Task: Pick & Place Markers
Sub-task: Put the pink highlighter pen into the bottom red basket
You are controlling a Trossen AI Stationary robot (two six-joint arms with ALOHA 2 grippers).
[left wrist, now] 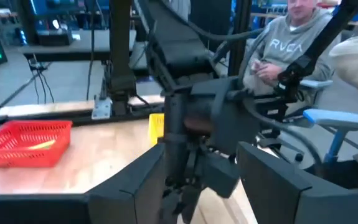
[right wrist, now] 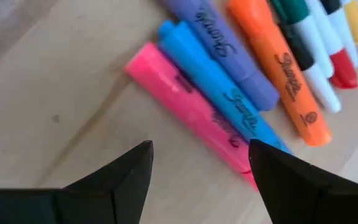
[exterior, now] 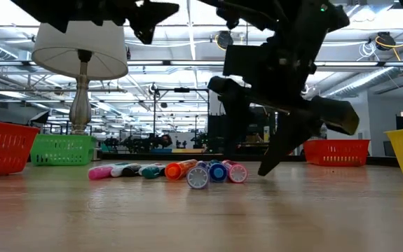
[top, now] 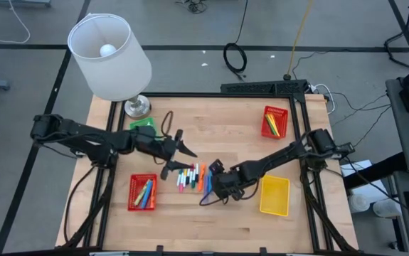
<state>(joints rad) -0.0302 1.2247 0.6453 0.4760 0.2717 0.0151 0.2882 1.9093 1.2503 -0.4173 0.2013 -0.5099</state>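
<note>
A row of markers lies flat on the wooden table, side by side: pink, blue, purple, orange, and several with white barrels. The low view shows their ends. My right gripper slants down at the right end of the row. It is open, and its fingertips stand by the far end of the pink marker, close above the table. My left gripper hovers level and open, high above the table, to the left of the row. It holds nothing.
A red basket with markers stands at the near left. Another red basket is at the far right, a yellow basket at the near right, a green basket by the lamp. A person sits beyond the table.
</note>
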